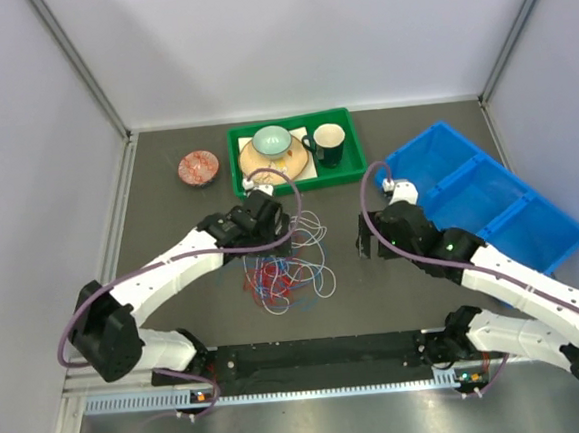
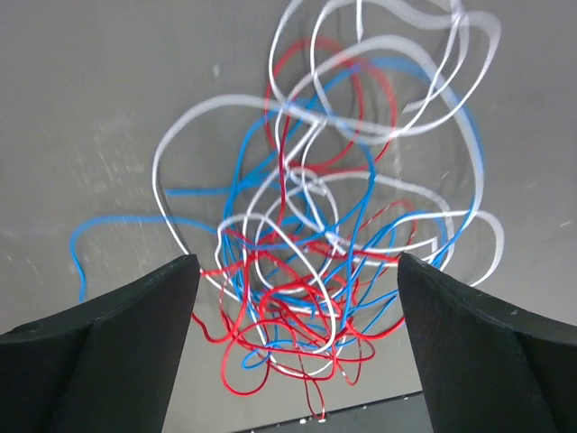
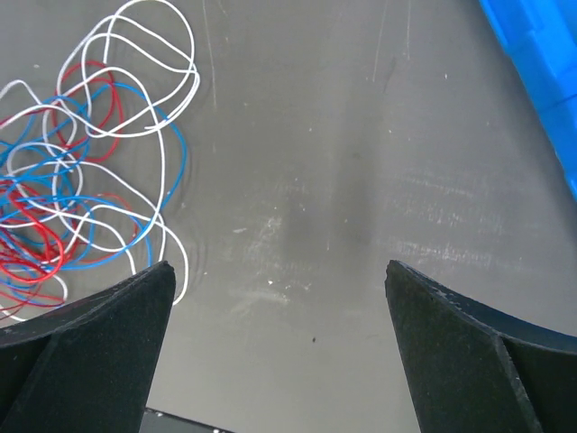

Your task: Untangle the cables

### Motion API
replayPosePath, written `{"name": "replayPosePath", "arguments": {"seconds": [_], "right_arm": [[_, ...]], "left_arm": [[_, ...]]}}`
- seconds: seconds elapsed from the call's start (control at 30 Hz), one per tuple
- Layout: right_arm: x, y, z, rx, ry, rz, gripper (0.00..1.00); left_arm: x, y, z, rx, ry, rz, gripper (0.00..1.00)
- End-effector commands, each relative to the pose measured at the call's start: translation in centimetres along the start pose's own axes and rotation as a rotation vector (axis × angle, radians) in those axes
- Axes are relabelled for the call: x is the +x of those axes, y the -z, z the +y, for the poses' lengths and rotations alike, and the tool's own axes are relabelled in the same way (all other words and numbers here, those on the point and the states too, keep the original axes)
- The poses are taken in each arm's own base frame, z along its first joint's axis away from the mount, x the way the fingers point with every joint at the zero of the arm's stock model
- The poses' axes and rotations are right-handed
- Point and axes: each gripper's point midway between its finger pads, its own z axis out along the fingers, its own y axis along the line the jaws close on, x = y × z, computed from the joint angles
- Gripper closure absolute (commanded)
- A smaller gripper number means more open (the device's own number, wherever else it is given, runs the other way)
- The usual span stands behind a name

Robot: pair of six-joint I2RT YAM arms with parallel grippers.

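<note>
The cables [image 1: 286, 265] lie in one loose tangle on the dark table, between the two arms and nearer the left one. White loops spread to the far right, and red and blue are bunched at the near side. My left gripper [image 1: 269, 238] hovers over the tangle's far edge. In the left wrist view its jaws stand wide open [image 2: 297, 260], with the tangle [image 2: 306, 248] below and between them and nothing gripped. My right gripper [image 1: 369, 238] is open [image 3: 278, 265] over bare table, well to the right of the cables [image 3: 86, 180].
A green tray [image 1: 297, 187] at the back holds a pale bowl [image 1: 271, 140], a dark mug [image 1: 328, 143] and a wooden plate [image 1: 263, 165]. A reddish dish [image 1: 197, 168] sits to its left. A blue bin [image 1: 484, 199] stands at the right [image 3: 541, 54].
</note>
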Motion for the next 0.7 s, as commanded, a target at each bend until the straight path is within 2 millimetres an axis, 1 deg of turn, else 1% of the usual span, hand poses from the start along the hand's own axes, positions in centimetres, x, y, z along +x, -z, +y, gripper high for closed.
{"name": "replayPosePath", "arguments": {"seconds": [0.0,0.07,0.13,0.17,0.2,0.27,0.3,0.33,0.37,0.4,0.47,0.5,0.53,0.57,0.6,0.63,0.67], "right_arm": [[-1.4,0.5,0.8,-0.041,-0.065,-0.069,0.01],[-1.5,0.3,0.9,-0.036,-0.065,-0.065,0.01],[-1.5,0.1,1.1,-0.034,-0.065,-0.056,0.01],[-1.5,-0.1,1.2,-0.031,-0.064,-0.049,0.01],[-1.4,-0.2,1.3,-0.031,-0.063,-0.044,0.01],[-1.4,-0.6,1.6,-0.033,-0.061,-0.036,0.01],[-1.5,-0.7,1.7,-0.034,-0.061,-0.034,0.01],[-1.7,-0.9,2.0,-0.039,-0.062,-0.033,0.01],[-1.4,-1.4,2.2,-0.036,-0.058,-0.018,0.01],[-1.5,-1.8,2.8,-0.055,-0.058,-0.013,0.02],[-2.1,-2.4,4.0,-0.082,-0.062,-0.008,0.04],[-1.2,-3.5,4.5,-0.083,-0.055,0.039,0.05],[-2.0,-3.9,5.6,-0.11,-0.068,0.029,0.06],[-1.7,-4.4,6.4,-0.137,-0.067,0.054,0.07],[-1.0,-5.7,7.0,-0.139,-0.061,0.088,0.09],[-1.8,-6.3,8.1,-0.166,-0.074,0.079,0.09],[-1.9,-6.8,8.6,-0.177,-0.088,0.091,0.09]], "left_arm": [[2.6,-1.4,-0.2,-0.088,0.028,0.049,0.07],[3.4,-2.0,0.0,-0.114,0.035,0.072,0.09],[4.5,-3.2,0.0,-0.13,0.044,0.09,0.21],[4.7,-3.5,0.1,-0.135,0.053,0.093,0.31],[5.0,-3.8,0.2,-0.145,0.053,0.103,0.52],[4.7,-4.0,0.3,-0.152,0.049,0.091,0.8],[4.4,-3.8,0.3,-0.154,0.045,0.087,1.0],[3.6,-3.3,0.2,-0.152,0.043,0.079,1.0],[3.0,-2.9,0.2,-0.149,0.033,0.066,1.0],[1.9,-2.1,0.4,-0.134,0.051,0.038,1.0],[0.6,-1.3,0.4,-0.064,0.089,0.033,1.0],[-0.2,-0.4,0.2,-0.016,0.113,0.011,1.0],[-0.3,-0.1,0.3,0.006,0.127,0.014,1.0],[-0.8,0.0,0.8,0.02,0.153,0.006,1.0],[-1.0,0.6,0.4,0.064,0.165,0.008,1.0],[-0.8,0.6,0.6,0.07,0.175,0.015,1.0],[-0.9,0.6,0.7,0.077,0.189,0.015,1.0]]}}
